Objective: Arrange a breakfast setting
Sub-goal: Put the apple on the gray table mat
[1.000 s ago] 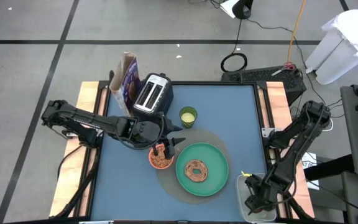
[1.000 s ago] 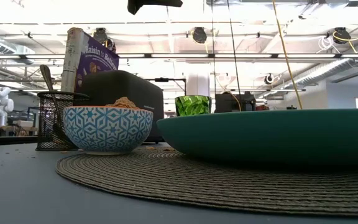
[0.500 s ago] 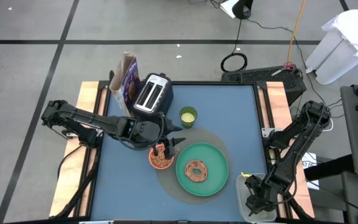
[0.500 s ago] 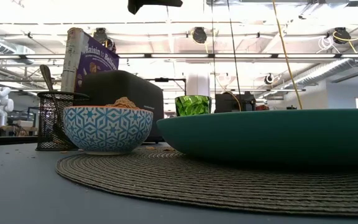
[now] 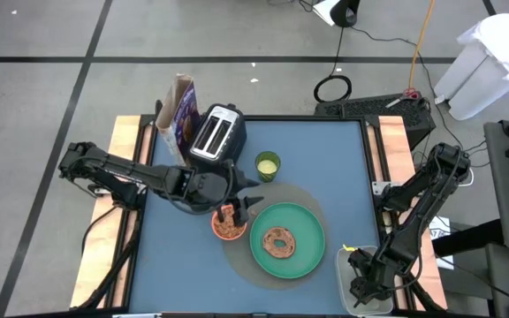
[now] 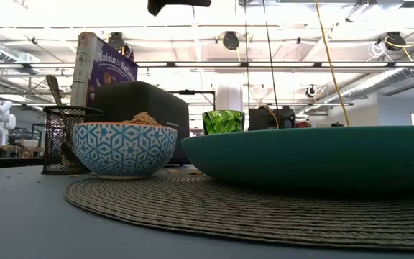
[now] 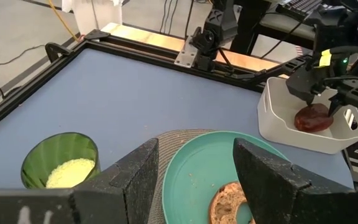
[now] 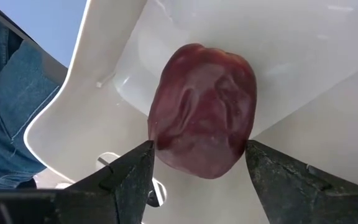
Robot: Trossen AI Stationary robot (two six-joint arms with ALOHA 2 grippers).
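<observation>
Down in the white tub [image 7: 312, 127] at the table's near right corner, the right gripper [image 8: 197, 171] straddles the dark-red fruit [image 8: 202, 109]; its fingers flank the fruit on both sides, close against its skin, but firm clamping cannot be confirmed. Risk: the skin looks glossy and rounded, so a light pinch could let it roll out on the lift, or the fingers could snag the tub wall and drag the tub.

Next out, the green plate [image 5: 307, 243] sits on the round placemat [image 5: 312, 199] with the bagel [image 5: 280, 241] on it. Risk: a fruit dropped from height could bounce off the plate.

Beside the plate, the left gripper [image 5: 234, 212] hovers over the bowl [image 5: 228, 228], jaws parted and empty in its wrist view. Risk: arm collision if the right arm swings across.

Farther back stand the green cup [image 5: 267, 164], toaster [image 5: 216, 134] and cereal box [image 5: 182, 110].
</observation>
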